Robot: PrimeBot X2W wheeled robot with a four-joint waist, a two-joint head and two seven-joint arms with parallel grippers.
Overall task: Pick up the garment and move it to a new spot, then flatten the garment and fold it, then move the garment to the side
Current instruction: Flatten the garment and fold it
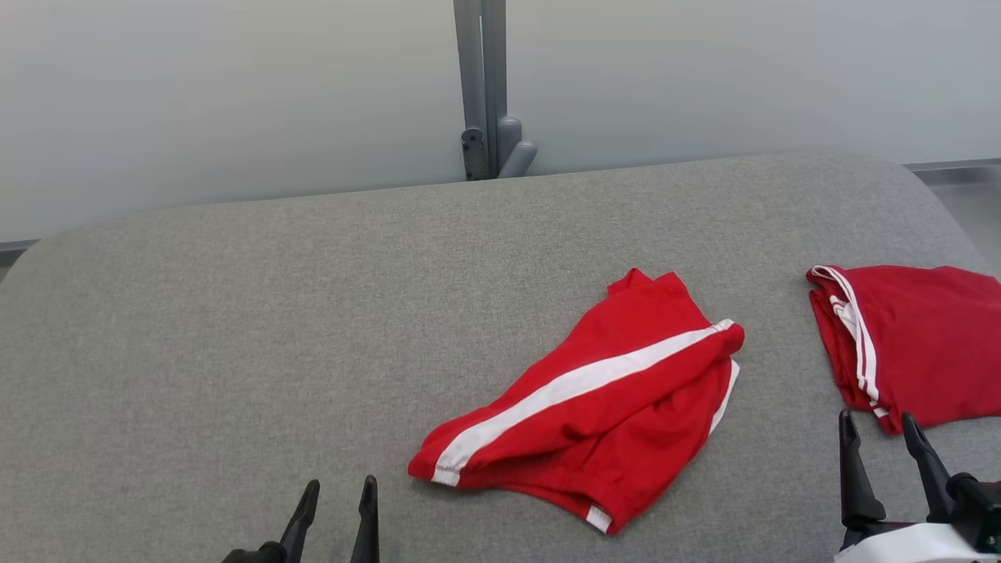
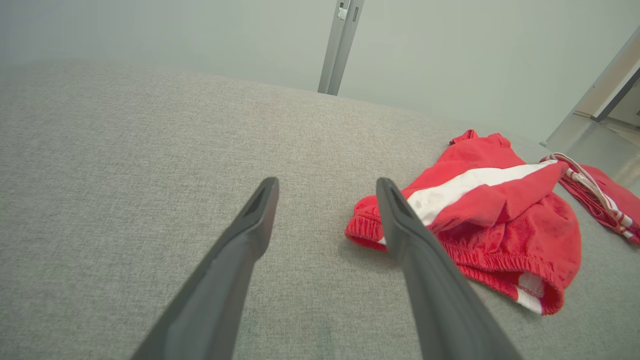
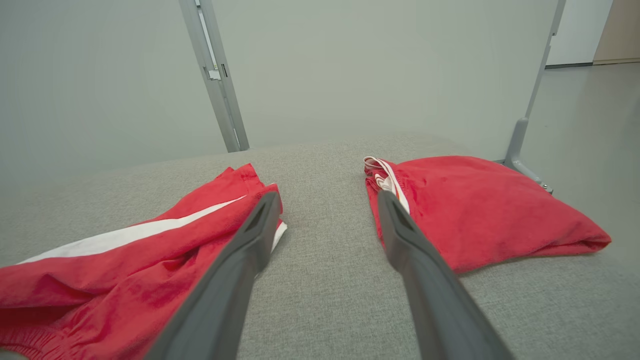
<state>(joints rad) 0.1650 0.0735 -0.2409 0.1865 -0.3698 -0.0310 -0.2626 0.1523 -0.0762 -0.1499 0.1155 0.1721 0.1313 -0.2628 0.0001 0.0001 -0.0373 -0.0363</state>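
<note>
- The red garment (image 1: 602, 399), shorts by the look of the elastic waistband and white side stripe, lies loosely bunched on the grey padded table (image 1: 235, 313), a little right of centre and toward the near edge.
- It is not flat: one layer is flopped over another, the stripe runs diagonally from near-left to far-right, and the waistband faces the near side.
- A second red piece (image 1: 923, 336) sits at the right edge of the table, well apart from the first. It looks neatly folded, with its white trim stacked along its left side.
- The left gripper (image 1: 338, 508) hovers at the near edge, left of the bunched garment, with its jaws spread and nothing between them. In the left wrist view the garment's near-left corner is just beyond the right-hand finger.
- The right gripper (image 1: 877, 438) hovers near the right, just short of the folded piece's near corner, its jaws likewise spread and empty. It looks into the bare gap between the two pieces.
- My judgement is that the folded piece at the right is finished work and the bunched garment is the one in hand.
- For that garment nothing appears done: it has yet to be picked up and moved, spread flat, folded and set aside.
</note>
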